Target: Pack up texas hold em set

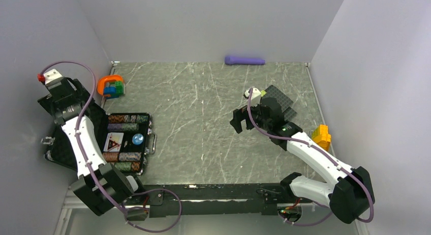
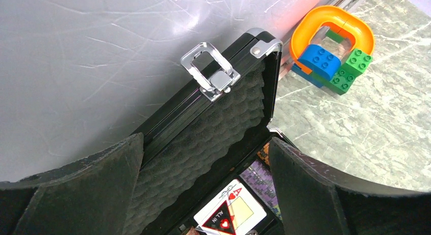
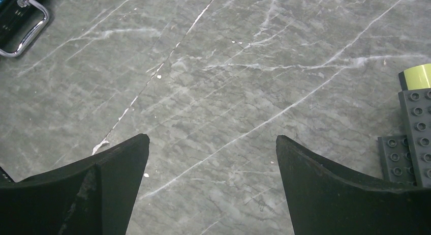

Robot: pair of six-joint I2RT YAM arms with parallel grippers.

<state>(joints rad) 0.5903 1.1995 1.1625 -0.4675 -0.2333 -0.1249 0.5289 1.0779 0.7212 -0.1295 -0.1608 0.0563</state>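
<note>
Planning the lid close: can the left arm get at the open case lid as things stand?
Probably yes. The left gripper is open and hangs just above the lid, by its latch, with nothing between them. The wall close behind the lid may crowd the grasp.

1. My top camera looks steeply down from high at the near edge, taking in the whole bench (image 1: pixel 213 118).
2. Left wrist sits close above the open case (image 2: pixel 203 138), which the top view shares.
3. Right wrist faces the bench closely, with the case's handle (image 3: pixel 40 26) in its corner.
</note>
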